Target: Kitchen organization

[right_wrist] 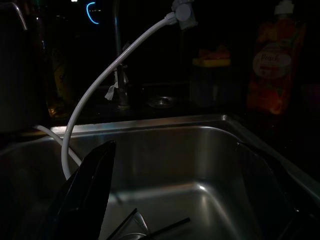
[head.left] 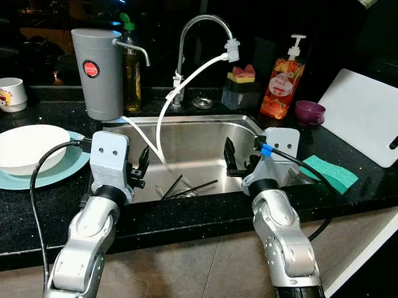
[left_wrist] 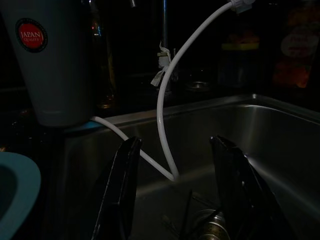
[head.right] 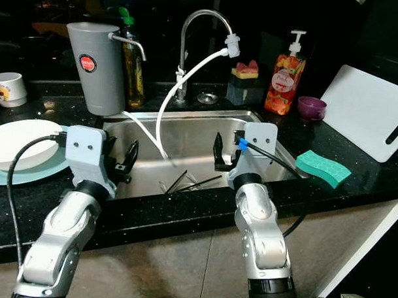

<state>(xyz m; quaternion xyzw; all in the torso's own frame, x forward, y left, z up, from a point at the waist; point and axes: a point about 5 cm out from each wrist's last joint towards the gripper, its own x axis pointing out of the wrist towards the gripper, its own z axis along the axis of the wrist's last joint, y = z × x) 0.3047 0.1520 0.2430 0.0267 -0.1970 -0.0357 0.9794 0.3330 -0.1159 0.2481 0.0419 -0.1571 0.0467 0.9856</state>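
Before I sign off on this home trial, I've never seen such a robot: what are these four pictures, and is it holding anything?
It is a humanoid robot with two silver arms. Two pictures come from its head, looking down at a steel sink; two dark ones come from wrist cameras. The left claw and right claw hang open over the basin, holding nothing. Dark chopsticks lie in the sink. On the black counter: a white bowl on a blue plate, a green sponge, a white cutting board.
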